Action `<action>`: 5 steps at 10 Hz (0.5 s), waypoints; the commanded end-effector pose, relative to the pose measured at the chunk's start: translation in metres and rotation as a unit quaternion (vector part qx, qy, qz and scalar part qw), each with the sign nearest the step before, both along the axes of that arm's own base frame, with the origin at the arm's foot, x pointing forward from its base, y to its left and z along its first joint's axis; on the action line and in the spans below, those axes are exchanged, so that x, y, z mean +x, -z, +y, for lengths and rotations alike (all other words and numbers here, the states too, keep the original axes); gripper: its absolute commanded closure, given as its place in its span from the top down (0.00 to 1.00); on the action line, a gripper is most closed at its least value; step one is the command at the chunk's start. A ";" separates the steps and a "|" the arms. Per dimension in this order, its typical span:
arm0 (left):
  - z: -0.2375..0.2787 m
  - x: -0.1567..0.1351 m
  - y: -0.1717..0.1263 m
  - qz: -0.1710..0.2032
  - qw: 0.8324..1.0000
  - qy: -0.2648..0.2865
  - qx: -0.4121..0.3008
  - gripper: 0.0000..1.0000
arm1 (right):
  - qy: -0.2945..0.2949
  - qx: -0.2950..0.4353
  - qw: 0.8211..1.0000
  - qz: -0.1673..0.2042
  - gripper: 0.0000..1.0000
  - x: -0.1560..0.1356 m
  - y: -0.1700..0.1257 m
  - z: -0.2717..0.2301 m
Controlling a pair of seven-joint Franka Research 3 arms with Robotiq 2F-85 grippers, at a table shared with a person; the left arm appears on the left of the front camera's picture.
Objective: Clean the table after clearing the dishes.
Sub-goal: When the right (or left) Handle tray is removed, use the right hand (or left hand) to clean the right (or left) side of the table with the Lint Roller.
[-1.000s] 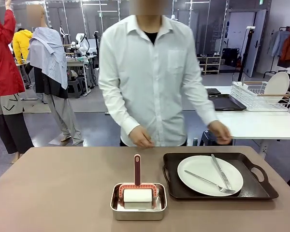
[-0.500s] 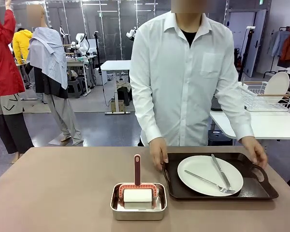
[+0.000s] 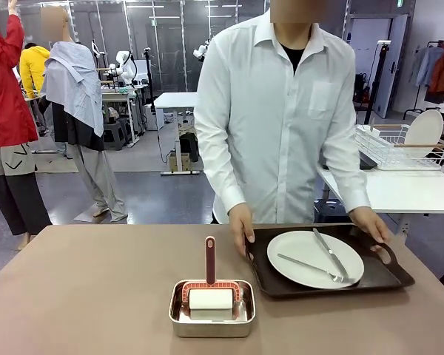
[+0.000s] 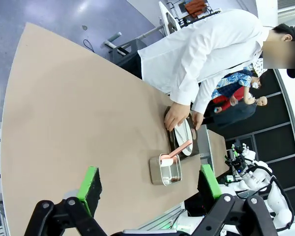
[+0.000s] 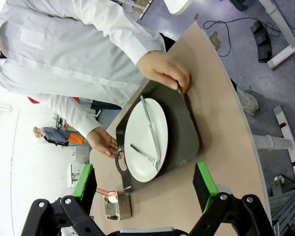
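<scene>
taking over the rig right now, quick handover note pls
Left gripper: open, empty, high above the table.
Right gripper: open, empty, looking down at the tray.
Person: one hand on the left end of the tray, the other at its far handle. The tray holds the plate, fork and knife.
Pan with the roller: near edge, untouched.
Left: tray off the table, then clean the table.

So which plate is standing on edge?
The plate in the wire rack on the white table; the other plate lies flat on the dark tray.
</scene>
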State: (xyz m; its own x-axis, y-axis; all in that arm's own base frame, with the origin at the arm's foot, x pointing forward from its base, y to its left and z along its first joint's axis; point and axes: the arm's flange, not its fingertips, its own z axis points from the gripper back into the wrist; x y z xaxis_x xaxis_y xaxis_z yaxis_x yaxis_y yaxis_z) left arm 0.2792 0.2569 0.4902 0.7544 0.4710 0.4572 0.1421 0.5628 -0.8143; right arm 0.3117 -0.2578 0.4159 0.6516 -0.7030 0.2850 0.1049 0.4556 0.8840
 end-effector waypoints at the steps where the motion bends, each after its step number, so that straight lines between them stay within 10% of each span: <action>1: 0.001 0.000 -0.001 -0.003 1.000 -0.002 0.000 1.00 | 0.002 0.002 1.000 -0.010 1.00 -0.001 0.001 0.000; 5: 0.001 0.000 -0.001 -0.003 1.000 -0.002 0.000 1.00 | 0.002 0.002 1.000 -0.010 1.00 -0.001 0.001 0.000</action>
